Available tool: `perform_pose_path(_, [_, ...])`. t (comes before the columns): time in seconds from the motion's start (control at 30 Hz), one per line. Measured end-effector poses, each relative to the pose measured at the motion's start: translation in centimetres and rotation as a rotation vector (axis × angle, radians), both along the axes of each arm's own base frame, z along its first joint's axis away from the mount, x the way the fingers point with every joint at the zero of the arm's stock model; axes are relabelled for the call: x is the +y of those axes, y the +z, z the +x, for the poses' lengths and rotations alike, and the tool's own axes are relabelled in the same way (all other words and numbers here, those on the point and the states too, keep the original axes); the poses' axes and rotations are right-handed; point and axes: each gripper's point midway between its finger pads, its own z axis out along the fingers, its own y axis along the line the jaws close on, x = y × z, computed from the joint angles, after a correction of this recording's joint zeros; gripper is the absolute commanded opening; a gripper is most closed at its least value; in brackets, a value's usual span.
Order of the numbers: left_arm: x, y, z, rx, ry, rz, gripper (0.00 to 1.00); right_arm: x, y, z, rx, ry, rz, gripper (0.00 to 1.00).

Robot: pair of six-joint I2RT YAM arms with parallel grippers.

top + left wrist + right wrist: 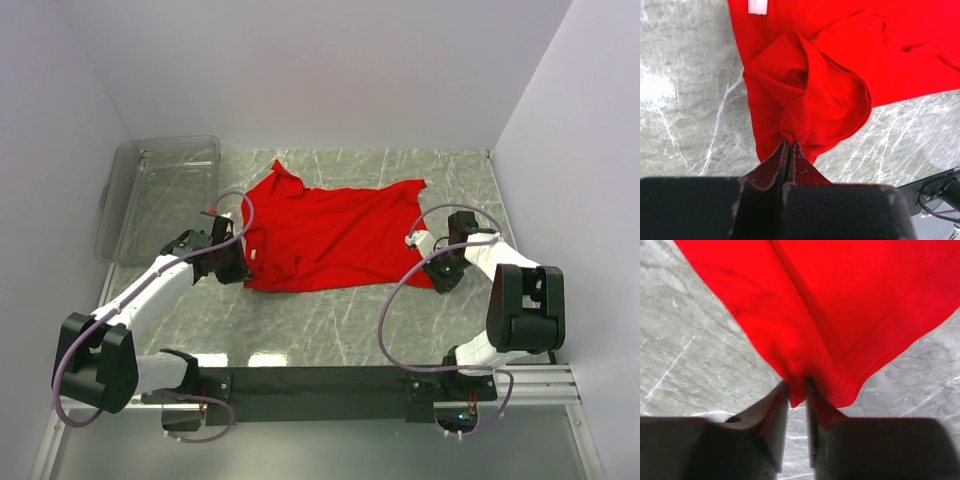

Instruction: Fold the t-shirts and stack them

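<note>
Left gripper clamps the red t-shirt's bunched left edge, right gripper nips its right hem; we see it stretched across the table between the 2.

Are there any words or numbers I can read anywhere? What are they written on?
No text can be read anywhere in these pictures.
White label on the red t-shirt: it looks blank in the left wrist view, and only part of it is in the picture.
Clear bin: no writing or stickers show.
</note>
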Motion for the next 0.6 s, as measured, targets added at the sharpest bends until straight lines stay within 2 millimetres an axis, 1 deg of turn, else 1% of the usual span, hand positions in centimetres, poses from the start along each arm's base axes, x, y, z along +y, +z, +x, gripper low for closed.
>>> perform_pose_path(0.03, [0.0,-0.1,-0.1,0.006,0.005,-0.001,0.01,0.0,0.0,0.0,-0.002,0.000,0.000,0.10])
perform_pose_path(0.07, [0.1,-0.3,-0.2,0.010,0.008,0.001,0.01,0.0,0.0,0.1,-0.003,-0.004,0.001,0.02])
perform_pose_path(0.1, [0.1,-0.4,-0.3,0.016,0.011,0.002,0.01,0.0,0.1,0.1,-0.004,-0.009,0.003,0.00])
perform_pose_path(0.23, [0.5,-0.8,-0.6,0.029,0.030,0.014,0.01,-0.5,0.9,-0.2,-0.009,-0.047,0.030,0.00])
perform_pose_path(0.3, [0.6,-1.0,-0.7,0.036,0.045,0.019,0.01,-1.4,2.1,0.1,-0.025,-0.085,0.049,0.00])
perform_pose_path(0.43, [1.0,-1.0,-0.8,0.041,0.075,0.030,0.01,-3.5,6.0,2.2,-0.125,-0.150,0.069,0.00])
perform_pose_path(0.53, [1.3,-1.1,-1.1,0.044,0.096,0.035,0.01,-4.1,8.3,3.1,-0.186,-0.158,0.084,0.00])
perform_pose_path(0.6, [1.5,-1.2,-1.5,0.047,0.106,0.036,0.01,-4.1,9.0,3.1,-0.201,-0.162,0.097,0.00])
